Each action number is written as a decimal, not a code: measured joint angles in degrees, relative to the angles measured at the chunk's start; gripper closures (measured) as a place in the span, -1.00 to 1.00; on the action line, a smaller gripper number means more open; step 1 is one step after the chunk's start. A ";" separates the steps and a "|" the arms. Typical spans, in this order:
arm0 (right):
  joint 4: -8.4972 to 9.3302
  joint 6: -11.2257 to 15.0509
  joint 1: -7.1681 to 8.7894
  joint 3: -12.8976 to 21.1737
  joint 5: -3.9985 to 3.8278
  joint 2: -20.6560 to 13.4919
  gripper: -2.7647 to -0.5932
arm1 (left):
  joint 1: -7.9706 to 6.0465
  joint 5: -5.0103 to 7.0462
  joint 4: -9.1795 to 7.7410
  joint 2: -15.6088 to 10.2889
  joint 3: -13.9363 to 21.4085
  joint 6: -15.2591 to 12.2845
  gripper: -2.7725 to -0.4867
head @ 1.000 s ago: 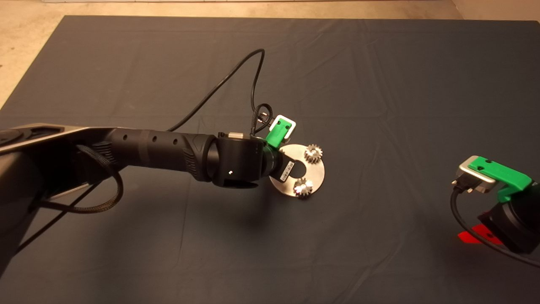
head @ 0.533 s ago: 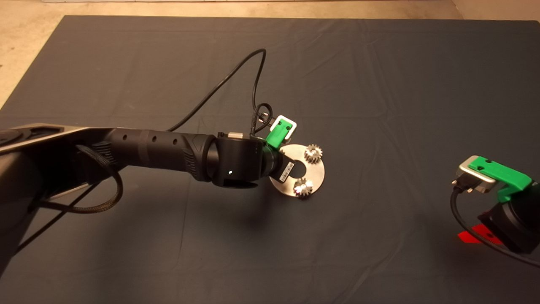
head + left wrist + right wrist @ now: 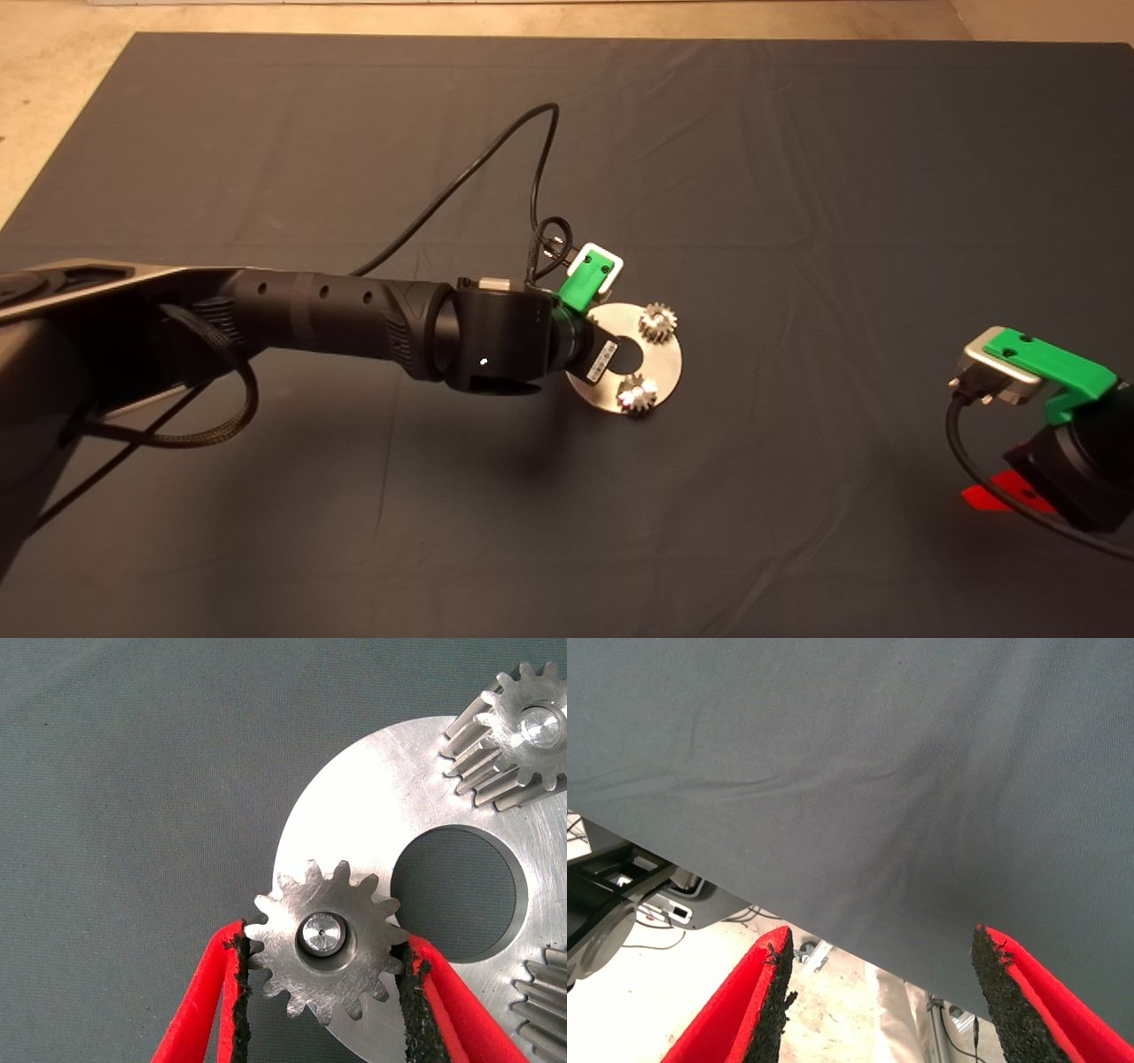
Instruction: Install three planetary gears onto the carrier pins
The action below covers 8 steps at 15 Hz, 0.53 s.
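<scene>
left gripper (image 3: pixel 323 979) over the disc (image 3: pixel 372 815), third planetary gear (image 3: pixel 326 939) held above its carrier pin (image 3: pixel 320 933) right between the pads, both pads touching its teeth, two other gears (image 3: pixel 658 321) already on, right gripper (image 3: pixel 877 992) parked off to the side, fingers apart

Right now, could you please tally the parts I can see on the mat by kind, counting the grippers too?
Planetary gears: 3, one between the left gripper's fingers, two seated on the disc.
Carrier disc: 1
Grippers: 2, the left gripper at the disc, the right gripper waiting at the mat's edge.
Total: 6
</scene>
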 joint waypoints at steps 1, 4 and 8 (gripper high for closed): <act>0.00 -0.02 0.00 0.00 0.00 0.00 0.19 | 0.00 -0.05 0.00 0.00 0.00 0.00 0.59; 0.00 -0.02 0.01 0.00 0.00 0.00 0.19 | 0.00 -0.55 -0.04 0.05 0.00 0.00 0.42; 0.00 -0.02 0.00 0.00 0.00 0.00 0.19 | 0.00 -1.05 -0.17 0.02 0.00 -0.02 0.17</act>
